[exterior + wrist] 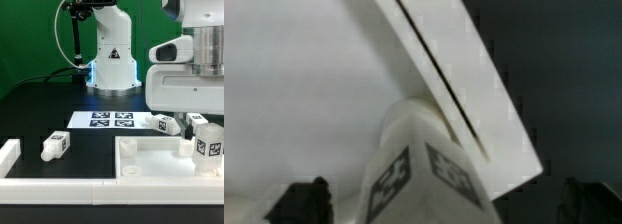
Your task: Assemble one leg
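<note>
A white leg (pixel 208 140) with a black-and-white tag stands upright on the tabletop (pixel 150 165) near its edge at the exterior view's right. My gripper (pixel 207 150) straddles it from above. In the wrist view the leg (pixel 423 170) fills the middle, and the dark fingertips (pixel 304 203) sit well out to each side with gaps showing. The gripper (pixel 446 208) is open around the leg, not touching it. The tabletop's raised rim (pixel 446 70) runs past the leg.
A second leg (pixel 55 146) lies on the black table at the exterior view's left. Two more legs (pixel 165 124) lie behind the tabletop. The marker board (pixel 105 119) lies in the middle, before the robot base (pixel 110 60). A white barrier (pixel 12 152) runs along the left and front.
</note>
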